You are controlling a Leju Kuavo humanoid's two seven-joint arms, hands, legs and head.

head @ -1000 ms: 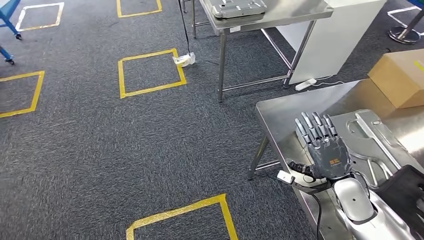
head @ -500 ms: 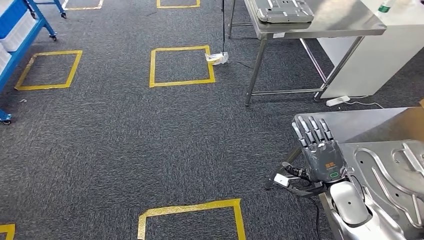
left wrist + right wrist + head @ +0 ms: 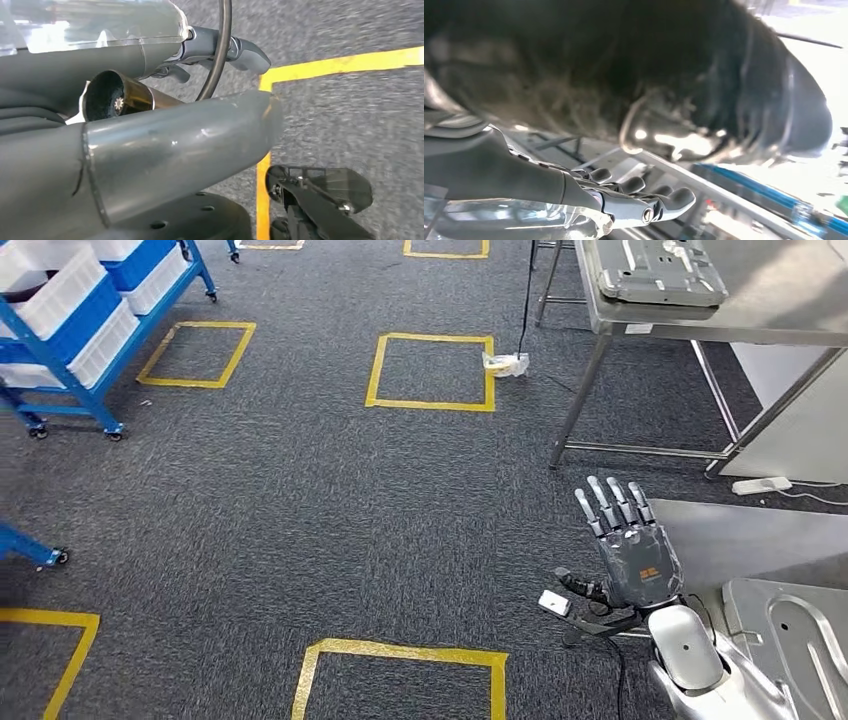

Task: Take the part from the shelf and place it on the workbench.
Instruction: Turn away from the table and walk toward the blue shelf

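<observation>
A blue shelf (image 3: 75, 335) on wheels with white and blue bins stands at the far left of the head view; I cannot make out any part on it. My right hand (image 3: 630, 545) is stretched forward, flat and holding nothing, over the near corner of a steel workbench (image 3: 740, 530). A pressed metal part (image 3: 790, 630) lies on that bench beside my forearm. The right wrist view shows the same hand (image 3: 634, 195) with its fingers straight and the blue shelf (image 3: 774, 200) blurred beyond. My left hand (image 3: 175, 140) hangs over the carpet, holding nothing.
A second steel table (image 3: 780, 310) at the top right carries a grey metal tray-like part (image 3: 655, 265). Yellow tape squares (image 3: 432, 372) mark the grey carpet. A crumpled white scrap (image 3: 505, 363) and a power strip (image 3: 757, 484) lie on the floor near the table legs.
The camera has swung to the left, so the whole scene has slid right. The blue shelf has come into view and the cardboard box has left it. My right hand stays stretched out flat.
</observation>
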